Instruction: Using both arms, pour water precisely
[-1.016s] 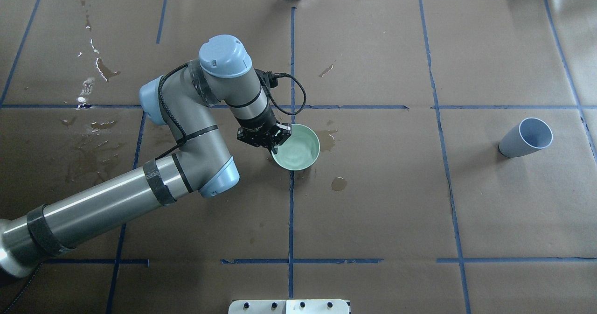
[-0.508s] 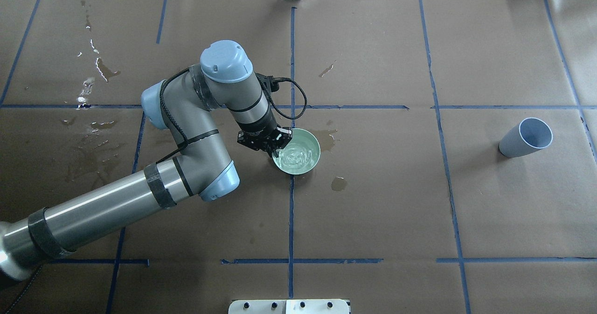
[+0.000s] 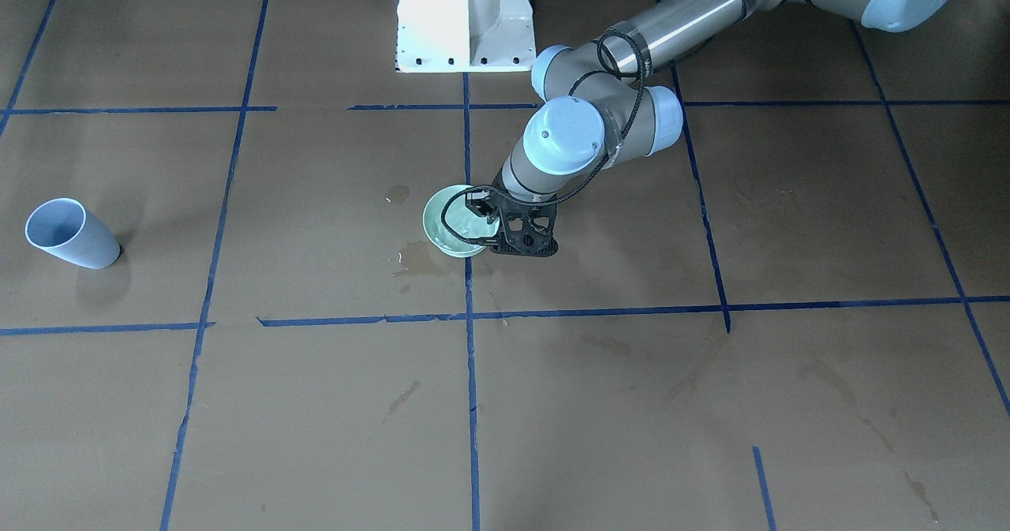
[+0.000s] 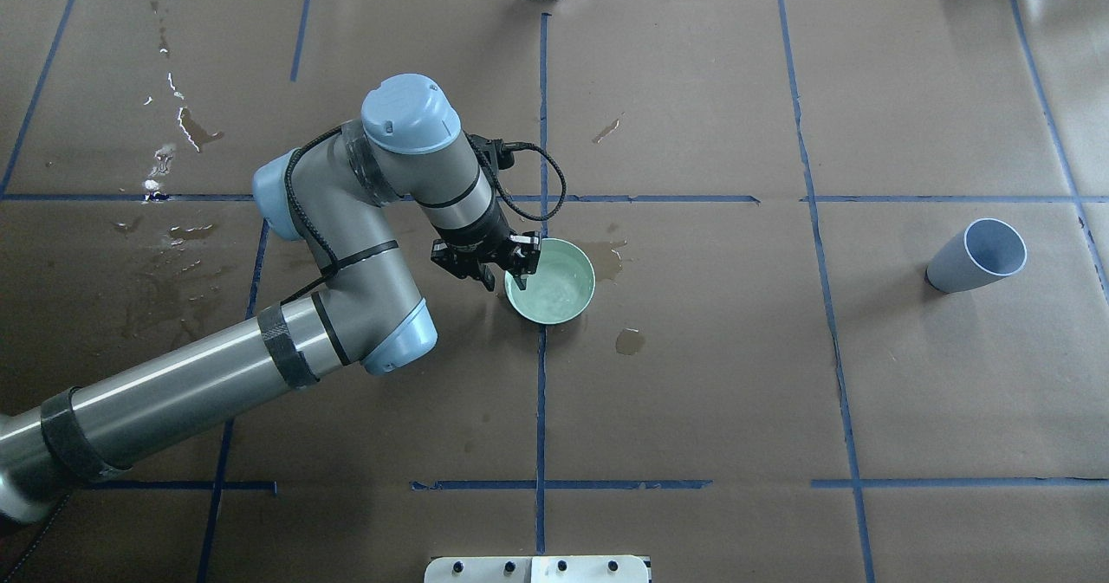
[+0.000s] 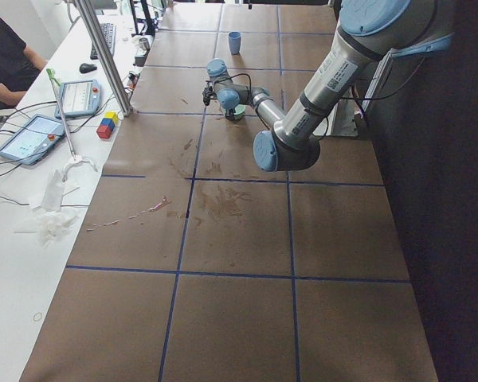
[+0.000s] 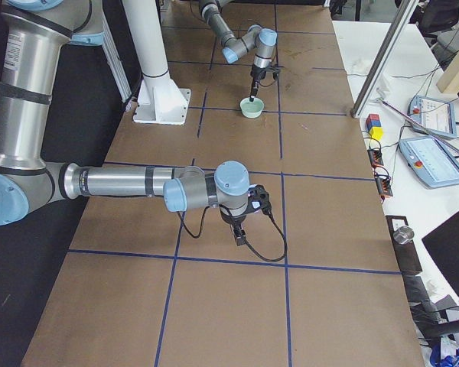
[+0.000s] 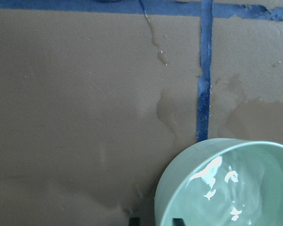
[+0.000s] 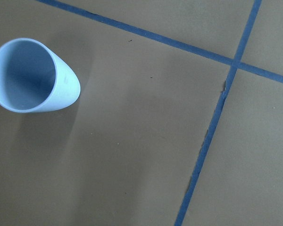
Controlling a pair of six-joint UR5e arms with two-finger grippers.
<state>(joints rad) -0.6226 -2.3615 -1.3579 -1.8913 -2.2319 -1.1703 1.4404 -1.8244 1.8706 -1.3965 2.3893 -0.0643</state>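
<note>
So the left gripper [image 4: 511,273] is opened a little and nothing is actually clamped. In the wrist view the two fingertips [image 7: 134,221] are seen straddling the rim of the green bowl [image 4: 592,281], one tip outside the wall and the other inside, with a bit of gap on each side. The water [image 7: 236,193] is held in that bowl, just past the inner fingertip, and it's covered in glints and ripples. A couple of wet patches [image 4: 630,340] are spotted on the brown paper [image 4: 693,392], on the far side of the bowl from the fingers. The right gripper [image 6: 241,237] is only caught by the side camera, so its opening can't be told. A blue cup [image 8: 35,75] is picked up by its wrist camera, but how far it is from those fingers can't be told.
</note>
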